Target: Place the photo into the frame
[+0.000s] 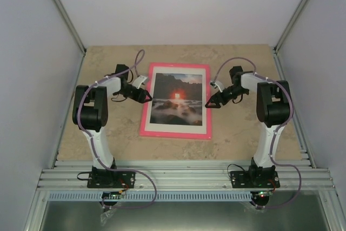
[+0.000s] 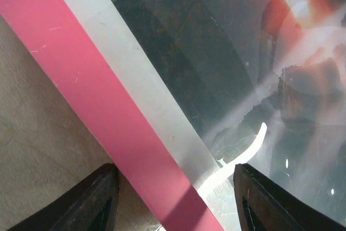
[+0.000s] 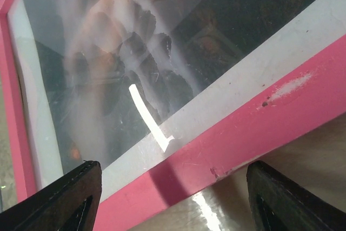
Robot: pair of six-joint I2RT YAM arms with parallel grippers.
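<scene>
The pink frame lies flat in the middle of the table. The sunset photo sits inside it behind a white mat border and glossy glass. My left gripper is open at the frame's left edge, its jaws straddling the pink rail. My right gripper is open at the frame's right edge, its jaws straddling the pink rail. The photo shows in the left wrist view and in the right wrist view under glare. Neither gripper holds anything.
The tan stone-pattern table ends at a metal rail in front. Grey walls close in the left, right and back. A small chip marks the pink rail in the right wrist view.
</scene>
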